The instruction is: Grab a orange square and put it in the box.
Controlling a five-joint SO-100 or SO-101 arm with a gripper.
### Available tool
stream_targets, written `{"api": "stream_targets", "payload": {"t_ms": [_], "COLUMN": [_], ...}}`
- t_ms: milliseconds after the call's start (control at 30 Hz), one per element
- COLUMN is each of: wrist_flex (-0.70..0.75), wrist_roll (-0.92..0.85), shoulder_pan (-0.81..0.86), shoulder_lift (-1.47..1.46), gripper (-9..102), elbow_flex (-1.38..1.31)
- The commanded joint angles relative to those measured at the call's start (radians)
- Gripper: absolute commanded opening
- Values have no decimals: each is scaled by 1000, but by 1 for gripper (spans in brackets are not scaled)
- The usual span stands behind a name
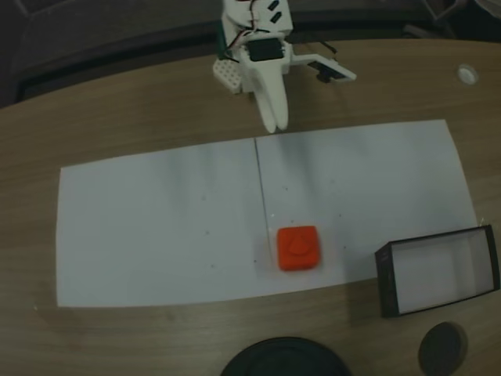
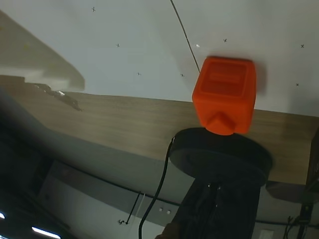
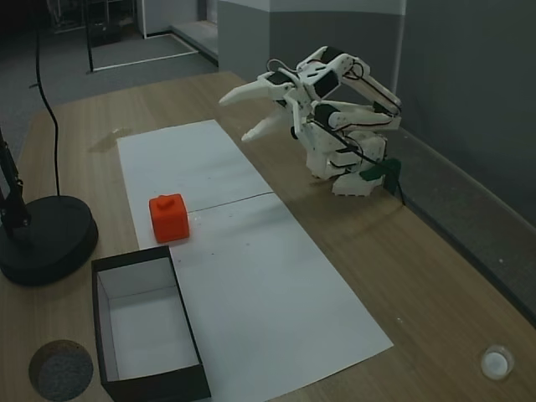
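The orange square point(image 1: 298, 248) lies flat on the white paper, just right of the paper's centre seam; it appears again in another fixed view point(image 3: 168, 218) and, close up, in the wrist view point(image 2: 225, 94). The box point(image 1: 438, 270), black-walled with a white floor, stands empty to the right of the square at the paper's edge; in another fixed view the box point(image 3: 146, 327) is in front of the square. My white gripper point(image 3: 236, 117) hangs open and empty above the paper's far edge, well away from the square. In a fixed view the gripper point(image 1: 278, 117) points down toward the paper.
A large black round base point(image 3: 46, 239) with a cable stands beside the paper near the square. A small grey disc point(image 1: 442, 348) lies by the box. A white cap point(image 1: 467, 74) sits on the wooden table point(image 1: 156, 110) far off.
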Motion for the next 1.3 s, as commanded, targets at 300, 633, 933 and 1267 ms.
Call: {"api": "stream_targets", "payload": {"t_ms": [300,633,933,1267], "wrist_flex": [-5,20,20,18], "wrist_roll": [57,115,115,109], "shoulder_pan": [-57,-81,-81,-94], "shoulder_lift": [-862,-1457,-1744,-1855], "gripper": [46,46,46,46], "elbow_flex": [-531,-884,-1068,-1190]}}
